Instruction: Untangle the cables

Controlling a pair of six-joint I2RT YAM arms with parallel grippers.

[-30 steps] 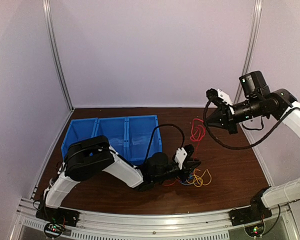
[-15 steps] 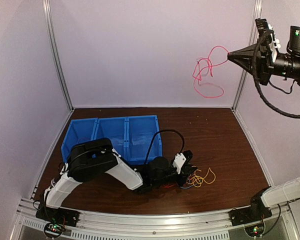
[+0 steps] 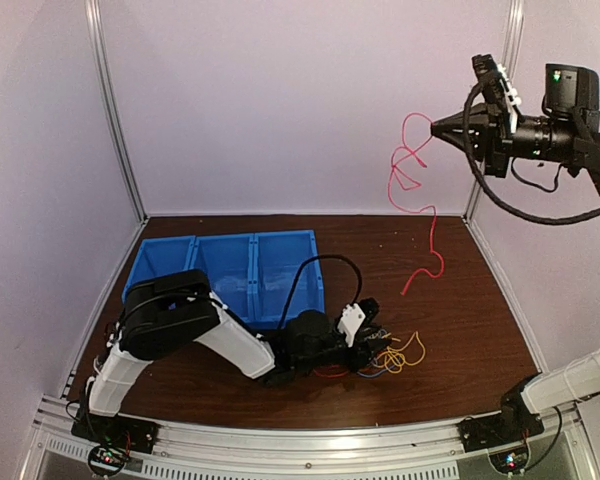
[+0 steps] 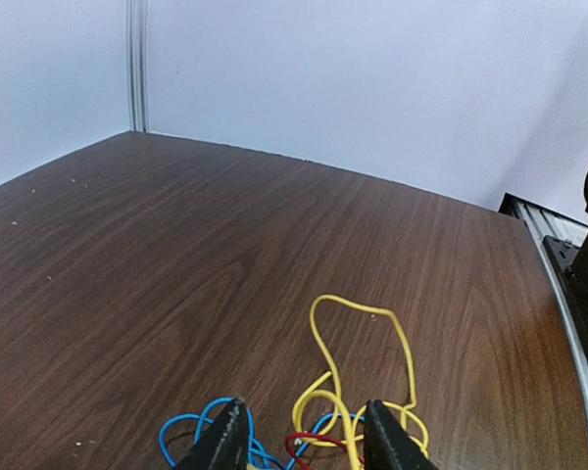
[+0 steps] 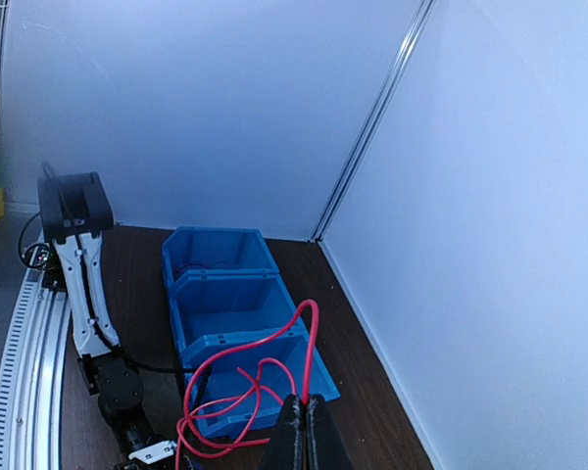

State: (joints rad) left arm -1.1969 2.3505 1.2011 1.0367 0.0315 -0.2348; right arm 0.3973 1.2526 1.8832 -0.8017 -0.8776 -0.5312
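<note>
Thin red curly wire (image 3: 432, 230) hangs in the air, its top end pinched in the right gripper (image 3: 435, 128) fingers. It is kinked and looped up top, with the tail dangling over the dark wooden surface (image 3: 460, 320). Thin yellow wire (image 4: 358, 307) lies in open loops on the surface, tangled at its near end with a light blue wire (image 4: 208, 400) and a second, short red wire (image 4: 304, 438).

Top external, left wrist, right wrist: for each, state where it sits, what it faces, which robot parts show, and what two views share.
Top external: above and behind left arm and right arm, facing down at the table; both show.
Left wrist: low over the table, facing its far corner; left gripper open above yellow cable.
Right wrist: raised high, facing down at blue bins; right gripper shut on red cable.
Shared: top external and right wrist both show those bins.
</note>
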